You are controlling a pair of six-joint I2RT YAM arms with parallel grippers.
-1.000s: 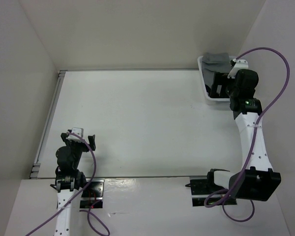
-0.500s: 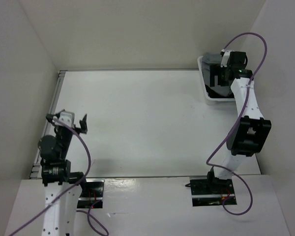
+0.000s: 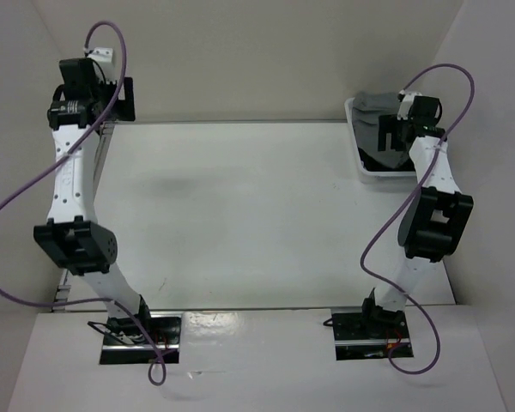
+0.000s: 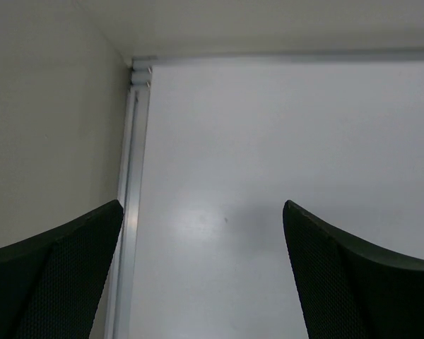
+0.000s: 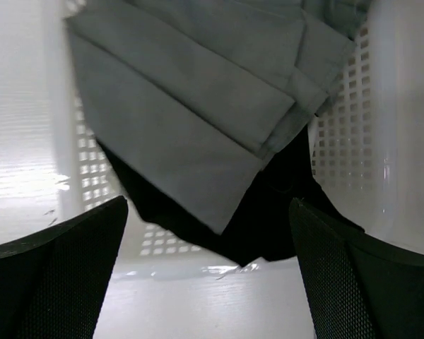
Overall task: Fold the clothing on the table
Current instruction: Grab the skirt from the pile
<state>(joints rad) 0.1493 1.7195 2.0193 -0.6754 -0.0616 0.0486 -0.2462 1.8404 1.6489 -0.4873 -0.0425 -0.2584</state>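
The clothing [image 5: 191,106], a grey pleated skirt, lies folded in a white plastic basket [image 5: 339,148] on top of a black garment [image 5: 268,219]. In the top view the clothing [image 3: 374,101] shows at the basket's far end. My right gripper [image 5: 208,203] hangs open just above the basket's near rim, holding nothing, and in the top view this right gripper [image 3: 384,134] is over the basket. My left gripper [image 3: 120,96] is raised at the far left corner of the table [image 3: 240,215]. This left gripper [image 4: 203,205] is open and empty above the bare table [image 4: 283,141].
The basket [image 3: 361,163] stands at the table's far right corner against the side wall. A metal rail [image 4: 131,183] runs along the table's left edge, also seen from above as the rail [image 3: 90,197]. White walls enclose the back and both sides.
My left arm has swung from the near left edge up to the far left corner. My right arm has stretched out and settled over the basket. Both grippers stayed open.
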